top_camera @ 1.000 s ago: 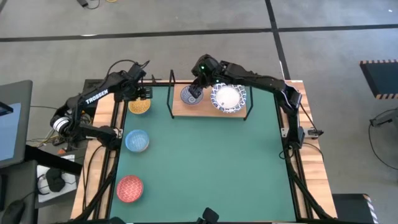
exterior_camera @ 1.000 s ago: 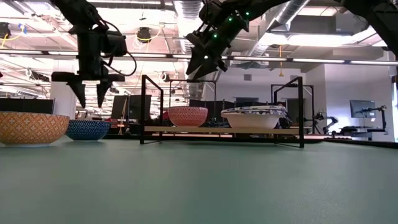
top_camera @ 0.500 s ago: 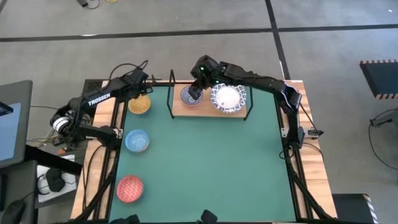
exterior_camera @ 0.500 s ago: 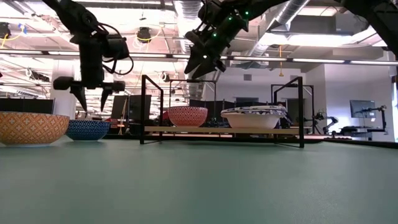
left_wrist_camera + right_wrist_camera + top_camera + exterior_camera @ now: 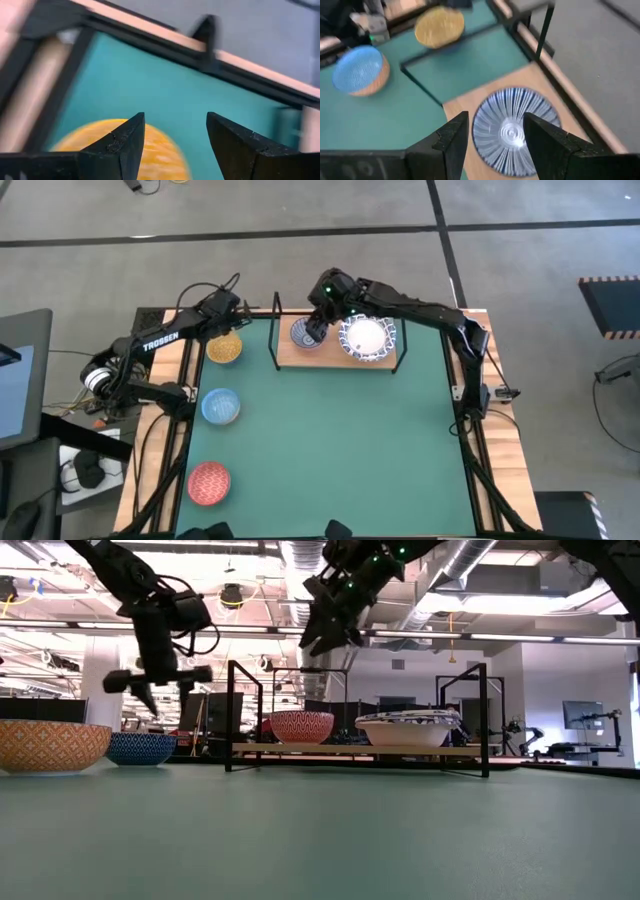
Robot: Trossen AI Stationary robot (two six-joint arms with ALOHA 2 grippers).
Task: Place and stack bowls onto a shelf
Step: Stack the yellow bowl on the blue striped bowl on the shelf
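The shelf stands at the mat's far edge, carrying the white bowls and the striped bowl. The right gripper, jaws spread, hovers over the striped bowl. The left gripper, jaws spread, hovers above the yellow bowl's far edge at the far-left corner.

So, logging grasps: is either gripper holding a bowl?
No. The left gripper is open above the yellow bowl; the right gripper, open above the striped bowl.

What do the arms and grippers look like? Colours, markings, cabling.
Both arms are black, jointed links. The left arm bears white TROSSEN lettering; loose black cables loop off it. The right arm shows small green lights near its wrist. The left gripper and right gripper each have two dark, wedge-shaped fingers.
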